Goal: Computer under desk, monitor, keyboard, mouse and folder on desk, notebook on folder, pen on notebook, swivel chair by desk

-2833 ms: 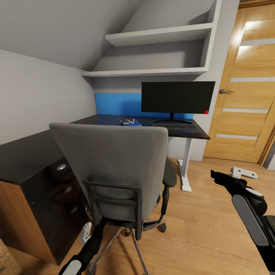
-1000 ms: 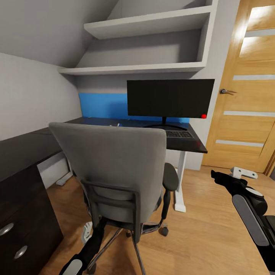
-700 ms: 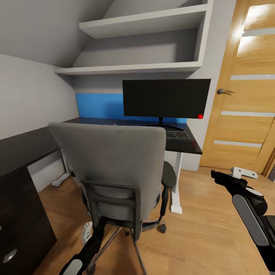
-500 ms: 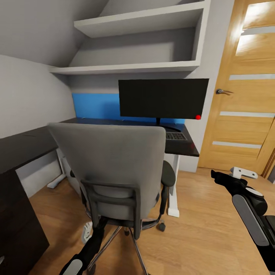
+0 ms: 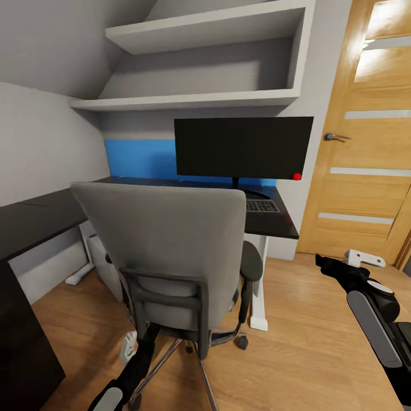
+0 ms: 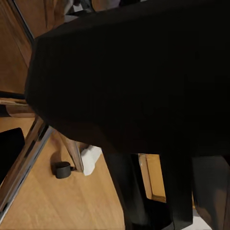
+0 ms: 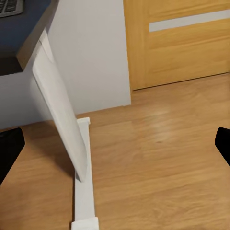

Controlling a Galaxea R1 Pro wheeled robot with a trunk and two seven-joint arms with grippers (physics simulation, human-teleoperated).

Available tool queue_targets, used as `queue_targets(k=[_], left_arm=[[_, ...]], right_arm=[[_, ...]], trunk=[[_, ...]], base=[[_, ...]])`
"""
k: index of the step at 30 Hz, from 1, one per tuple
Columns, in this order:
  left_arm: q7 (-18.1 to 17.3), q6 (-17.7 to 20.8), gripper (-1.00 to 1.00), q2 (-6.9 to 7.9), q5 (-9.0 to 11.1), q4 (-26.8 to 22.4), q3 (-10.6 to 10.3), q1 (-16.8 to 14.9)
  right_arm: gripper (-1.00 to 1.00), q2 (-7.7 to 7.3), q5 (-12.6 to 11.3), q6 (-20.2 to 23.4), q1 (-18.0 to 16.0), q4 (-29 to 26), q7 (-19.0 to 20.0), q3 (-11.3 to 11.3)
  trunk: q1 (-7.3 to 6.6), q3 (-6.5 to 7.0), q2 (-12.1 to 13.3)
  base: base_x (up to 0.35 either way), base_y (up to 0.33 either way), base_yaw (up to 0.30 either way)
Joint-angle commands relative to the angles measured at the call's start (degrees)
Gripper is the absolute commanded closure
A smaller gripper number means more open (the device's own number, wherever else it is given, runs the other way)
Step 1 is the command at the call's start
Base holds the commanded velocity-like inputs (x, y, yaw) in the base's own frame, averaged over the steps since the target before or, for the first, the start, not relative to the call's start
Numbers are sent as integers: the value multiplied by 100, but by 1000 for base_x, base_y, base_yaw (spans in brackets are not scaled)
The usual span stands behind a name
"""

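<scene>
Dead centre in the head view: grey swivel chair, back toward the camera, standing on the wood floor right in front of the dark desk. On the desk, the black monitor stands upright on its stand, with a red dot at its lower right corner. Keyboard lies flat at the foot of the monitor stand, partly hidden behind the chair back; its corner also shows in the right wrist view. A light tower-like box, possibly the computer, sits under the desk left of the chair, mostly hidden, can't confirm. Mouse, folder, notebook, pen: can't make them out, the chair blocks the seat and much of the desktop. Left gripper is low behind the chair, beside the chrome base; whether its fingers are spread or closed on anything, can't tell. Left wrist view looks down toward the floor, largely blocked by a dark shape close up, with a chrome leg and a caster on the floor. Right gripper hangs in free air over the floor, right of the chair, well apart from it; in the right wrist view its dark fingertips sit wide apart at the frame edges, nothing between them, and it faces the white desk leg and the wooden door.
</scene>
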Motion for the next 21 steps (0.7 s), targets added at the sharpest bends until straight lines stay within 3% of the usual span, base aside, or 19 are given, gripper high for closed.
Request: queue_targets(k=[1,7,21], left_arm=[[-18,36,-100,0,54,2,-8,-2],[-15,32,-100,-6,53,2,-11,-2],[-20,32,-100,-15,54,2,-14,-2]], right_arm=[[-100,-3,-57,12,-4,-8,-51,4],[-100,-3,-57,12,-5,-8,-51,4],[-100,-3,-57,12,-6,-8,-58,4]], trunk=[[2,-6,-2],[2,-6,-2],[2,-6,-2]], base=[[294,-2,0],[201,-1,0],[18,0,0]])
